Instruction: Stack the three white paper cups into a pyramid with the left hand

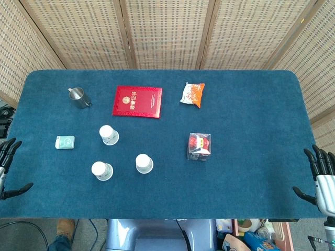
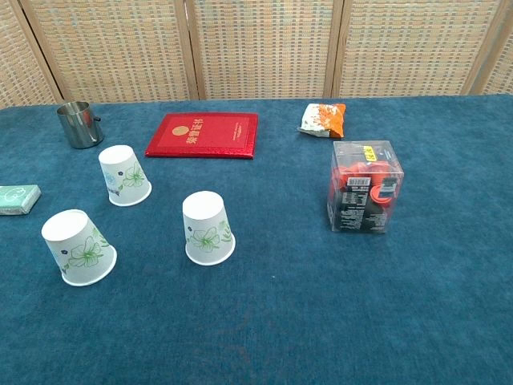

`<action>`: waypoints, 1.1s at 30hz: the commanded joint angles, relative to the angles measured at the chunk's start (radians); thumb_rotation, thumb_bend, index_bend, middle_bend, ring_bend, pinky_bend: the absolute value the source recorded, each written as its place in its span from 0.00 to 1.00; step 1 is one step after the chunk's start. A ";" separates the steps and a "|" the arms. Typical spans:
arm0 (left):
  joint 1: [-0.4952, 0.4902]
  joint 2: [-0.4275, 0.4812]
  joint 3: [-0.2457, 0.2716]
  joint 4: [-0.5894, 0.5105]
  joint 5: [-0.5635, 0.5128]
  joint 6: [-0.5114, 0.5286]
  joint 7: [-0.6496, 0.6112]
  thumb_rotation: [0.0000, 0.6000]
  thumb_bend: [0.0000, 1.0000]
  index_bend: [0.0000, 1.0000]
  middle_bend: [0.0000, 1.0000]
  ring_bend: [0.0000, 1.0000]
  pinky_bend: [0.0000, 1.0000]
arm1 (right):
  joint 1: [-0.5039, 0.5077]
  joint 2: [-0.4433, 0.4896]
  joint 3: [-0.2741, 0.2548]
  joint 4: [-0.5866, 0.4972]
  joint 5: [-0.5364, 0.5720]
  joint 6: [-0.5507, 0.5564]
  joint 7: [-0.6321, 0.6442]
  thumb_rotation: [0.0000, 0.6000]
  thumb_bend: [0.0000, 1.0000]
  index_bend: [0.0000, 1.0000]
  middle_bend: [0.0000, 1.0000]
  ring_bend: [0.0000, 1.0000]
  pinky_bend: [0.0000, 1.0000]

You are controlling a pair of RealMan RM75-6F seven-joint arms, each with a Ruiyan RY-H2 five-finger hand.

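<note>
Three white paper cups with green flower prints stand upside down and apart on the blue table. One cup (image 1: 109, 135) (image 2: 123, 176) is farthest back, a second cup (image 1: 101, 170) (image 2: 77, 247) sits front left, and the third cup (image 1: 144, 163) (image 2: 208, 228) sits front right. My left hand (image 1: 7, 167) hangs at the table's left edge, fingers spread, holding nothing. My right hand (image 1: 320, 172) is at the right edge, likewise open. Neither hand shows in the chest view.
A metal cup (image 1: 78, 97) (image 2: 78, 124) stands back left beside a red booklet (image 1: 137, 101) (image 2: 204, 135). An orange snack bag (image 1: 192, 94) (image 2: 322, 119) lies at the back. A clear box of red items (image 1: 199, 146) (image 2: 365, 187) stands right of the cups. A small green packet (image 1: 65, 141) (image 2: 18, 199) lies left.
</note>
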 commanded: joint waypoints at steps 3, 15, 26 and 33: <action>0.000 -0.005 0.002 0.007 0.014 0.005 -0.003 1.00 0.03 0.00 0.00 0.00 0.00 | -0.001 0.005 0.001 -0.008 0.004 -0.002 0.002 1.00 0.00 0.00 0.00 0.00 0.00; -0.216 -0.034 -0.047 -0.006 0.145 -0.210 -0.013 1.00 0.03 0.00 0.00 0.00 0.00 | 0.007 0.011 0.010 -0.007 0.021 -0.020 0.018 1.00 0.00 0.00 0.00 0.00 0.00; -0.534 -0.236 -0.147 -0.036 0.014 -0.613 0.152 1.00 0.03 0.00 0.00 0.00 0.09 | 0.012 0.010 0.018 0.007 0.049 -0.040 0.032 1.00 0.00 0.00 0.00 0.00 0.00; -0.646 -0.414 -0.191 0.066 -0.180 -0.706 0.308 1.00 0.03 0.02 0.08 0.09 0.15 | 0.017 0.012 0.024 0.019 0.068 -0.058 0.054 1.00 0.00 0.00 0.00 0.00 0.00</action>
